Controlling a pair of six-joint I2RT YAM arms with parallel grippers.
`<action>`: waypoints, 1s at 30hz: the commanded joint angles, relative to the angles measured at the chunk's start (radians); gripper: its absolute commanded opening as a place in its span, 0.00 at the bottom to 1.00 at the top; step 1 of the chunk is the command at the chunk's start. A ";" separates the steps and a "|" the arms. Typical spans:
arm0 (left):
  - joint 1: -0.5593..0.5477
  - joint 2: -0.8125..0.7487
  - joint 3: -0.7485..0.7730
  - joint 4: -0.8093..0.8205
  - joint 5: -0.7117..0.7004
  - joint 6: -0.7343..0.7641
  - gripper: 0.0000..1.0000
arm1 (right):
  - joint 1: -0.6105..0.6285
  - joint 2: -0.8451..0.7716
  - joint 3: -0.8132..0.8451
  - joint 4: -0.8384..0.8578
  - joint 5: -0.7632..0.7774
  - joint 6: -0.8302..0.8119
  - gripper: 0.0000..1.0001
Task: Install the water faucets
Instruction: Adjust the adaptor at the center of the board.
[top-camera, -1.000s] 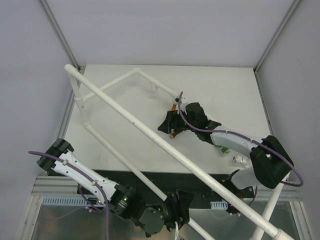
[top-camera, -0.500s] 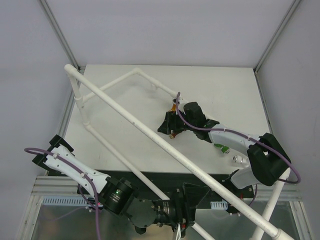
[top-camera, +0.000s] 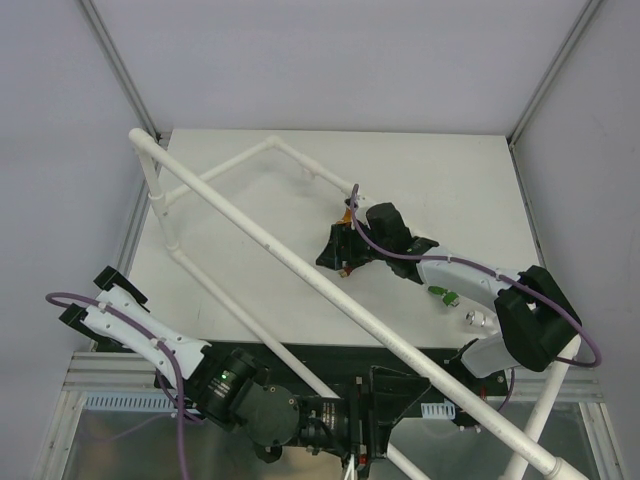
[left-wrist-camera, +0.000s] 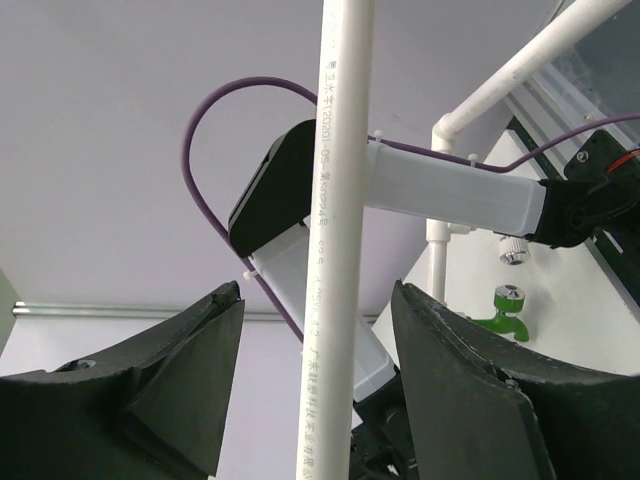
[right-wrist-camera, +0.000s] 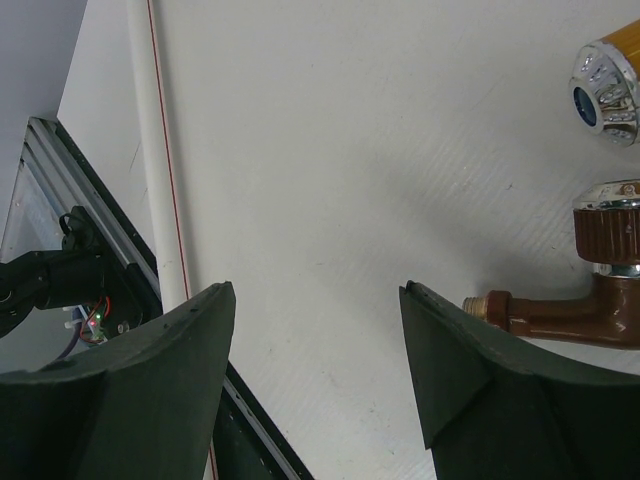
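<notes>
No faucet looks fitted yet. The brown faucet (right-wrist-camera: 575, 305) and orange faucet (right-wrist-camera: 608, 88) lie loose on the worktop (top-camera: 450, 180) just beside your right hand (right-wrist-camera: 315, 290), whose fingers stand apart on nothing. The green faucet (top-camera: 438, 294) lies by the right arm; the blue one isn't visible. Your left hand (left-wrist-camera: 318, 295) is spread either side of the long pipe (left-wrist-camera: 335, 250), not gripping. Over the last second the left arm has raised its hand and brought it slightly rightward, up to that pipe; the right has barely moved.
</notes>
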 joint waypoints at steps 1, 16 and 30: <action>-0.065 -0.012 0.053 -0.041 0.078 -0.009 0.63 | 0.004 -0.002 0.043 0.000 -0.012 -0.017 0.73; 0.180 0.059 0.096 -0.072 0.276 -0.062 0.64 | 0.024 0.029 0.045 -0.016 -0.009 -0.020 0.73; 0.328 0.171 0.144 -0.062 0.208 -0.111 0.58 | 0.091 0.093 0.074 -0.045 0.043 -0.052 0.73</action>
